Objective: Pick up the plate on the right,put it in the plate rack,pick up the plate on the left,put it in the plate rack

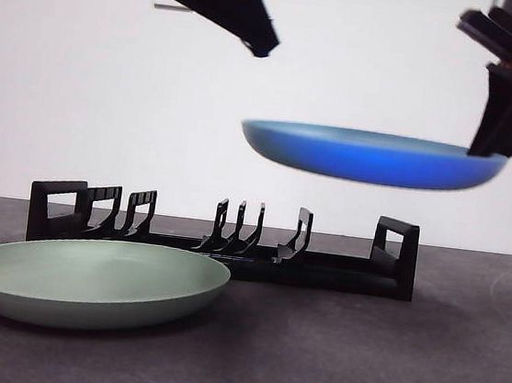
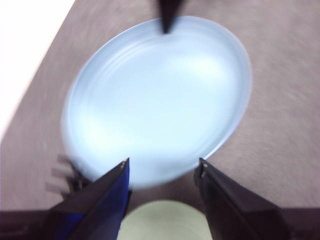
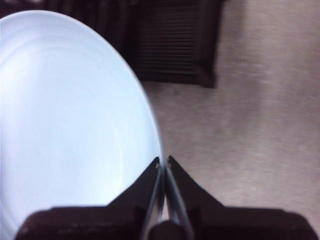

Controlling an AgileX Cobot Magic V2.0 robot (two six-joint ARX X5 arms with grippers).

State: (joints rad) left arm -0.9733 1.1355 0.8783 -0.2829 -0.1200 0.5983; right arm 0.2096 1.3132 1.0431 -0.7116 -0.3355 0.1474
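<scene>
Right gripper (image 3: 163, 161) pinched the blue plate (image 1: 371, 157) by its rim, held level above the rack (image 1: 223, 239).
Only the front view showed the rack lying crosswise; the left gripper (image 2: 162, 170) hung open, empty.

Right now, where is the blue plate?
In the front view the blue plate hangs level in the air on the right, above the black rack's right half, pinched at its right rim by the right gripper.

The right hand (image 3: 163, 161) is raised with jaws pinched nearly together, while the left hand (image 2: 162, 167) hangs high, jaws apart.
</scene>
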